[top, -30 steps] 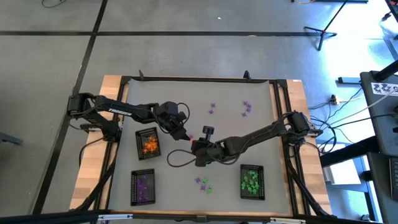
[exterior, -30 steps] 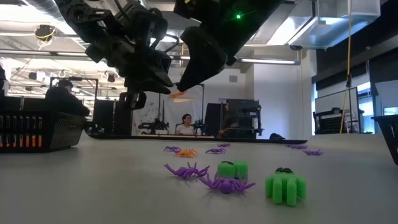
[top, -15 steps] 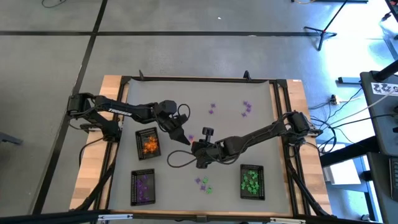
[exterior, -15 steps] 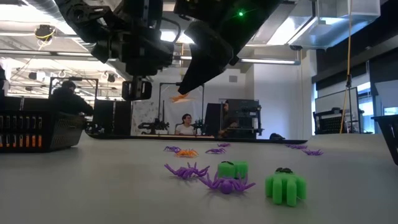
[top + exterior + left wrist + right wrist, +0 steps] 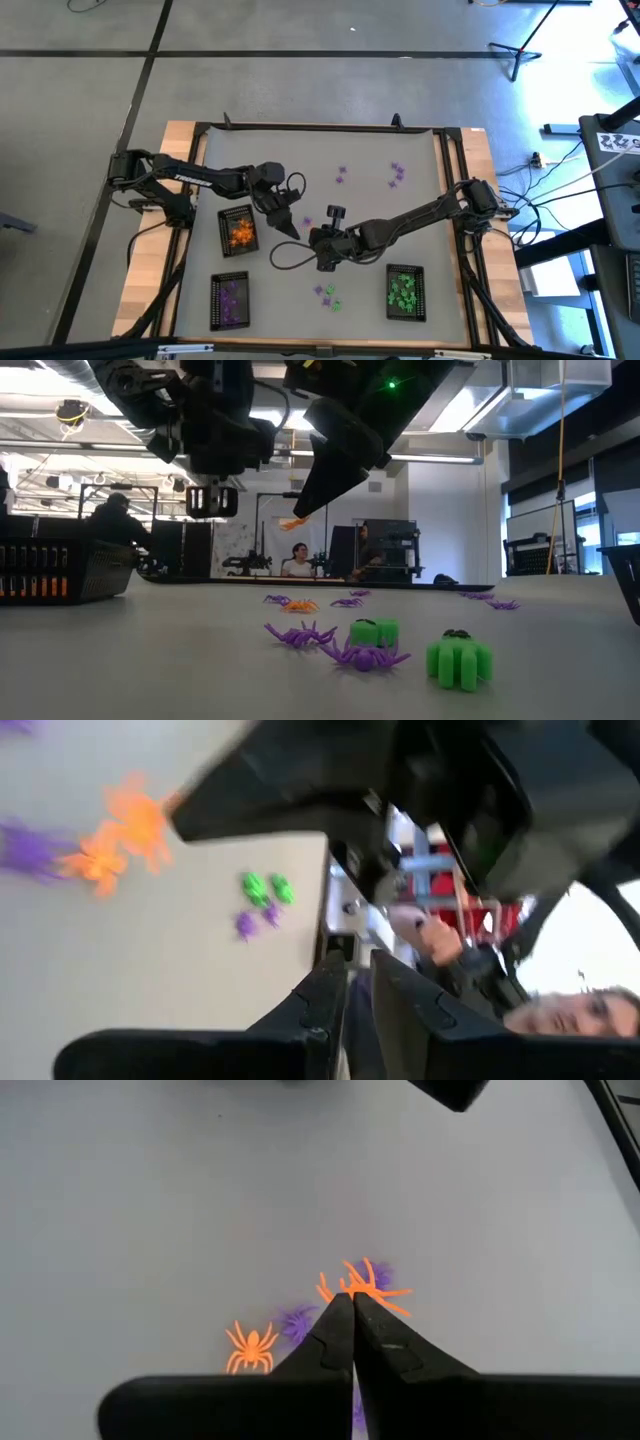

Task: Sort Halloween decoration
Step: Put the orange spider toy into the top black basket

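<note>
The Halloween decoration is tiny plastic trinkets. One orange spider [image 5: 365, 1287] hangs above the table's middle, with my right gripper [image 5: 352, 1298] shut on it; it also shows in the low view [image 5: 293, 522]. More orange [image 5: 250, 1346] and purple [image 5: 295, 1321] spiders lie on the table below. My left gripper [image 5: 291, 229] hovers just left of the right gripper [image 5: 309, 236]. Its fingers [image 5: 325, 995] stand a narrow gap apart with nothing between them. My right gripper pinches the orange spider's near edge [image 5: 356, 1290] at the very ends of its two fingers. The fingers slant down from the table's right side. The spider juts out past the tips, legs spread, lifted clear of the table.
Three black mesh trays stand near the front: one with orange pieces [image 5: 238, 230], one with purple [image 5: 231, 300], one with green [image 5: 405, 290]. Loose purple trinkets [image 5: 398, 173] lie at the far right. Purple and green ones [image 5: 328, 295] lie near the front edge. People sit in the room behind.
My left gripper has turned at the wrist and risen a little. The orange spider has stayed at the right gripper's fingertips, clear of the table.
</note>
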You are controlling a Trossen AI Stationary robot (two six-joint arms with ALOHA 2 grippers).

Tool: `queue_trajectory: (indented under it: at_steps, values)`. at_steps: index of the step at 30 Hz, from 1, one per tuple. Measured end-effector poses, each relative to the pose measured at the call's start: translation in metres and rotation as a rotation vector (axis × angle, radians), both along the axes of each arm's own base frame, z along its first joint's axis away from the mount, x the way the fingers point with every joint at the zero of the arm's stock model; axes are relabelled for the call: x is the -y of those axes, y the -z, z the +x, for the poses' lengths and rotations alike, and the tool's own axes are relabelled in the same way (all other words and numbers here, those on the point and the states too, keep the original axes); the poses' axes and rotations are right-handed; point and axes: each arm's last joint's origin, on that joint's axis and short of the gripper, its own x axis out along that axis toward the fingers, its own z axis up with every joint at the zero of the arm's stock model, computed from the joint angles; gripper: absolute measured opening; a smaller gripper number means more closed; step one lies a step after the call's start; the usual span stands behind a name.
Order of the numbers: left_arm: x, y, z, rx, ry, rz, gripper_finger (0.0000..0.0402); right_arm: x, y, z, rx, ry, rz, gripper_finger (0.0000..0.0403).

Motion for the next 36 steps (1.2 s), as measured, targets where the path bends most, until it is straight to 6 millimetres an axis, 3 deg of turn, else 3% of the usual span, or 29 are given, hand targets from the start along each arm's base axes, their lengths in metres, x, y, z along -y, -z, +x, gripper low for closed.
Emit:
queue_trajectory:
  at_steps: [6,9,17,21,26,36]
  values:
    - [0.001,-0.001,0.0,0.008,0.033,-0.014,0.0047,0.0,0.0,0.0,0.003,0.0,0.001,0.0]
    - [0.002,0.001,-0.001,-0.012,0.041,-0.026,0.0069,0.0,0.0,0.0,0.004,-0.001,0.001,0.0]
    - [-0.003,0.011,-0.006,-0.135,-0.077,0.033,0.0216,0.0,0.0,0.0,0.006,0.0,0.002,0.0]
    - [-0.007,0.013,-0.004,-0.159,-0.214,0.127,0.0264,-0.003,-0.001,0.0,0.012,-0.007,0.004,0.0]
    - [-0.009,0.014,-0.004,-0.171,-0.282,0.171,0.0279,-0.011,-0.003,0.0,0.046,-0.02,-0.001,0.0]
    - [-0.007,0.013,-0.004,-0.158,-0.238,0.14,0.0277,-0.015,-0.009,0.005,0.137,-0.002,-0.094,0.0]
